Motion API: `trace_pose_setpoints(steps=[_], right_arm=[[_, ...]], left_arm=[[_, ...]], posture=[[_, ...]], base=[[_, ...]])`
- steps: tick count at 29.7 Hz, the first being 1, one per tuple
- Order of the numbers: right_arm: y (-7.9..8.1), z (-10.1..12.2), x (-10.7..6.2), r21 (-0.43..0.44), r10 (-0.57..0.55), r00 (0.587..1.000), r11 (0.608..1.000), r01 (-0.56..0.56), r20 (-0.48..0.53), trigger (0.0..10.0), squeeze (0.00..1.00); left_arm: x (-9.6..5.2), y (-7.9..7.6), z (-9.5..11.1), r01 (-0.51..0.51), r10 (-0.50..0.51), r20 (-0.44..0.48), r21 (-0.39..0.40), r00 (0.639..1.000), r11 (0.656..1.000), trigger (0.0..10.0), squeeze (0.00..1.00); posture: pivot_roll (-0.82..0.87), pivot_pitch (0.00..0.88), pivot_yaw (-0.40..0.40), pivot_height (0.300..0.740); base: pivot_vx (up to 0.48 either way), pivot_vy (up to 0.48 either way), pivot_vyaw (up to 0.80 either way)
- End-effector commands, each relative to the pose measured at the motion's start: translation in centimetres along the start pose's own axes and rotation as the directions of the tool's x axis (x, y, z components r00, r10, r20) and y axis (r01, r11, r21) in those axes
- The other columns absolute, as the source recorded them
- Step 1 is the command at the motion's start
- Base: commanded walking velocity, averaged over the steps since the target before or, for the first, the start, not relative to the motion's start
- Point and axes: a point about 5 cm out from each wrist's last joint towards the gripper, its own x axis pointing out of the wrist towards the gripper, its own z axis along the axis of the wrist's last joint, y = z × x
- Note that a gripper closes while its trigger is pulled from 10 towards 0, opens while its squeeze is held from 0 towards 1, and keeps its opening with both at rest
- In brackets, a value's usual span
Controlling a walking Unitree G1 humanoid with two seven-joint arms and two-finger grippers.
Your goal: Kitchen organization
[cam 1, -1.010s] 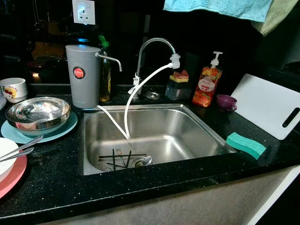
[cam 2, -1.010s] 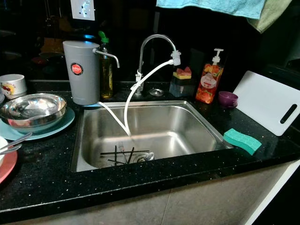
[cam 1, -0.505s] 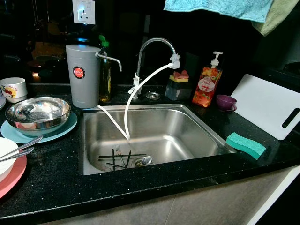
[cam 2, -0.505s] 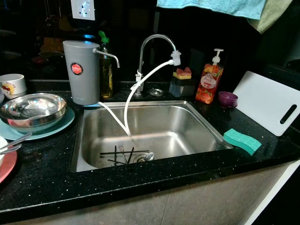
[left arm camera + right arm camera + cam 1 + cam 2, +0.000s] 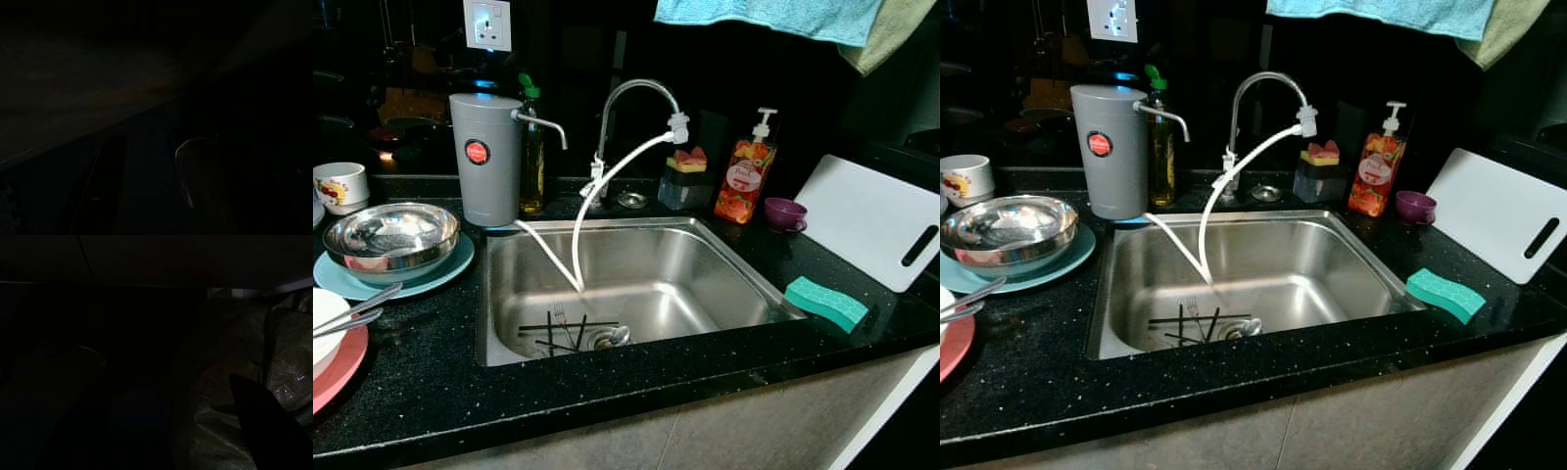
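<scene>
The robot stood square to the sink [image 5: 499, 294] and nothing was in hand yet; this looked like the survey before the first pick. Down by the drain lay a fork [image 5: 562, 315], a spoon [image 5: 618, 336] and a few dark sticks [image 5: 553, 327], with a white hose [image 5: 582, 211] drooping from the tap [image 5: 636, 93] into the basin. On the black counter [image 5: 431, 372], to the left, a steel bowl [image 5: 389, 235] sat on a teal plate [image 5: 352, 284], a white cup [image 5: 339, 184] behind it, and cutlery rested across a white dish on a pink plate [image 5: 337, 370]. To the right lay a green sponge [image 5: 826, 303], a white cutting board [image 5: 871, 220] and a small purple cup [image 5: 786, 212].

Both arms hung low in the shade. The right hand [image 5: 266, 418] showed one dark finger against crumpled bags, and whether either hand was released or clenched I couldn't tell.

Next move, I'd judge: raise an arm and reach into the basin for that cutlery, dodging the hose.

The grey water filter [image 5: 485, 157] carried a red round badge and the soap bottle [image 5: 745, 176] a fruit label, both too small to read.
</scene>
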Motion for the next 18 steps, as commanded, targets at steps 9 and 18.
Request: trace_pose_setpoints(steps=[9,18], right_arm=[[-0.26,-0.94,-0.22,-0.001,-0.007,1.000,1.000,0.007,-0.024,10.0,0.00],[0.08,-0.91,-0.19,0.002,0.000,1.000,1.000,0.000,-0.021,10.0,0.00]], left_arm=[[-0.16,-0.57,-0.58,0.017,-0.017,-0.015,-0.001,1.000,1.000,10.0,0.00],[-0.30,-0.32,-0.95,0.010,-0.010,-0.025,0.003,1.000,1.000,10.0,0.00]], posture=[[0.12,0.015,-0.132,0.740],[0.13,0.018,-0.129,0.740]], base=[[0.000,0.000,0.00],[0.000,0.000,0.00]])
